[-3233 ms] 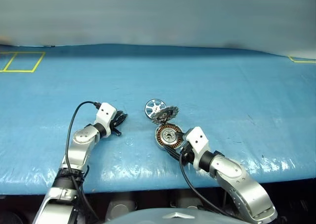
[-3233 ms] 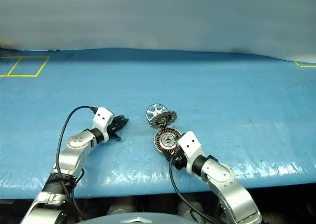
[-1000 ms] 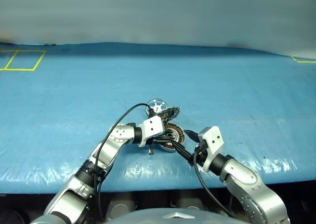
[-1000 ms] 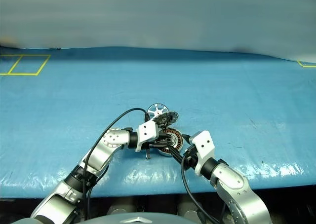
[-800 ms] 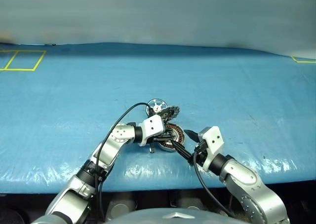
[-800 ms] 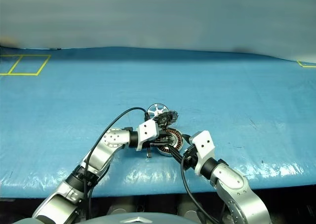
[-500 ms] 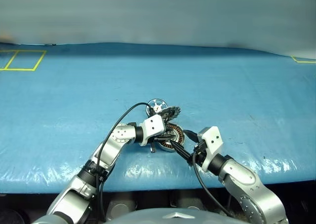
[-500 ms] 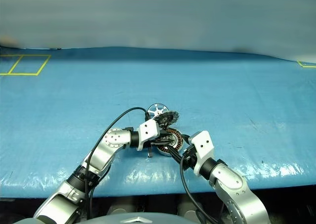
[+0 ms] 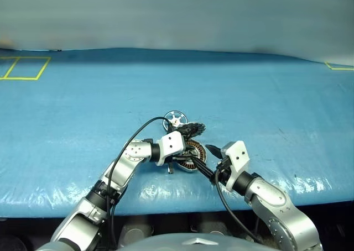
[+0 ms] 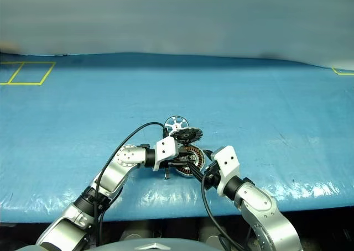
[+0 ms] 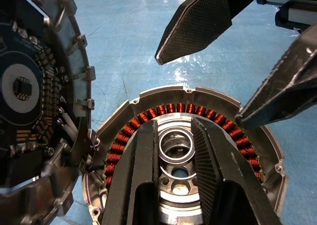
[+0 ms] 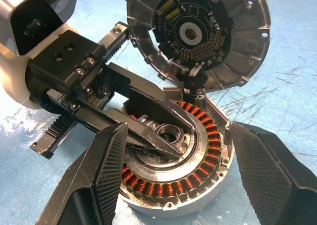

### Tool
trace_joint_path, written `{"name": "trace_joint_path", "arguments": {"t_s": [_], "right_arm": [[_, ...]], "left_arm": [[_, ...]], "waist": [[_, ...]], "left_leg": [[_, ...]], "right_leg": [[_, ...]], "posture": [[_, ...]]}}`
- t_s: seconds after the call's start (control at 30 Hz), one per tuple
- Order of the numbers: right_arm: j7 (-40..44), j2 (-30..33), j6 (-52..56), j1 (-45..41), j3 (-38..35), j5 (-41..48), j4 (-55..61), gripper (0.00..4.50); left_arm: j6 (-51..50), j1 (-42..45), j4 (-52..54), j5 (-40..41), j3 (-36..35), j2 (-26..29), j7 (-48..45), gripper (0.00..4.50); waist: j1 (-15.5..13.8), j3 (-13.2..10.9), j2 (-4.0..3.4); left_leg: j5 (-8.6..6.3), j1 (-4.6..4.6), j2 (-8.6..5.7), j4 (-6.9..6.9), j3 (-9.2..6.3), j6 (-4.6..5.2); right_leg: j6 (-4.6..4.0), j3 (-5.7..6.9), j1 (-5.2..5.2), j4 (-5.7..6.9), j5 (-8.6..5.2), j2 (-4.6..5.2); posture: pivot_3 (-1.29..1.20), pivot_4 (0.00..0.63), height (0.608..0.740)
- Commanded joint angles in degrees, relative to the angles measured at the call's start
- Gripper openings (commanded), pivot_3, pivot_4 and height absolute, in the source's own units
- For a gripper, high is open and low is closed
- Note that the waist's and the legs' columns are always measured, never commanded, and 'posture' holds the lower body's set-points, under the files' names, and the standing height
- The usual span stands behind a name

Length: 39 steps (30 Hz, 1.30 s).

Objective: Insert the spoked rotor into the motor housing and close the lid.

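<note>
Right gripper point(image 12: 173, 185), jaws wide, straddles the motor housing point(image 12: 208, 185) to steady it; left gripper point(image 11: 173, 150) pinches its hub. Beyond stands the hinged lid point(image 12: 198, 34), then the spoked rotor point(image 10: 176, 123), untouched.

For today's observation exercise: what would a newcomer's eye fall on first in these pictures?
First, the open motor housing near the front edge of the blue table, its copper windings ringing a silver hub. Both grippers crowd it: the left gripper reaches into its centre, while the right gripper straddles it, jaws wide. The lid stands tilted up behind, and beyond it lies the spoked rotor.
</note>
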<state>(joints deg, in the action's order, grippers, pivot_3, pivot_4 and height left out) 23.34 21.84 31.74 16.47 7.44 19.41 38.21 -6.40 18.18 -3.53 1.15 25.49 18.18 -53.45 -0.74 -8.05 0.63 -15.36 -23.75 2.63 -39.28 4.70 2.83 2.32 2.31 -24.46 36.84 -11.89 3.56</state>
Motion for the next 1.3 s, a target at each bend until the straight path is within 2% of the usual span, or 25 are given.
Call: {"name": "trace_joint_path", "arguments": {"t_s": [0.03,0.47,1.23,1.3], "right_arm": [[-0.06,0.07,-0.53,-0.58,-0.07,-0.08,0.71,3.46],[0.4,0.15,-0.7,-1.52,-0.06,0.08,-0.14,3.46],[0.32,0.58,-0.59,-2.01,0.54,-0.83,-0.38,3.46],[0.18,0.56,-0.61,-1.99,0.5,-1.02,-0.4,3.46]], "left_arm": [[0.62,-0.37,0.72,-0.03,0.52,0.68,-1.01,0.65],[0.82,-0.69,3.48,3.43,-1.36,1.7,-3.05,0.65],[2.97,-0.66,0.2,0.28,-0.02,1.52,-1.11,0.65],[2.6,-0.85,0.26,0.3,-0.13,1.47,-1.06,1.37]], "waist": [[0.0,0.0,0.0],[-0.01,0.0,0.0],[-0.03,0.0,0.0],[-0.03,0.0,0.0]], "left_leg": [[0.0,0.0,0.0,0.0,0.0,0.0],[0.0,0.0,0.0,-0.02,0.01,0.0],[0.0,0.0,-0.01,-0.04,0.02,0.0],[0.0,0.0,-0.01,-0.07,0.01,0.0]], "right_leg": [[0.0,0.0,0.0,0.0,0.0,0.0],[0.0,-0.01,0.0,0.01,0.0,0.0],[0.01,-0.01,0.02,0.02,0.01,-0.01],[0.02,-0.01,0.03,0.02,0.01,-0.01]], "posture": [[0.0,0.15,0.74],[0.0,0.15,0.74],[0.0,0.15,0.74],[0.0,0.15,0.74]]}}
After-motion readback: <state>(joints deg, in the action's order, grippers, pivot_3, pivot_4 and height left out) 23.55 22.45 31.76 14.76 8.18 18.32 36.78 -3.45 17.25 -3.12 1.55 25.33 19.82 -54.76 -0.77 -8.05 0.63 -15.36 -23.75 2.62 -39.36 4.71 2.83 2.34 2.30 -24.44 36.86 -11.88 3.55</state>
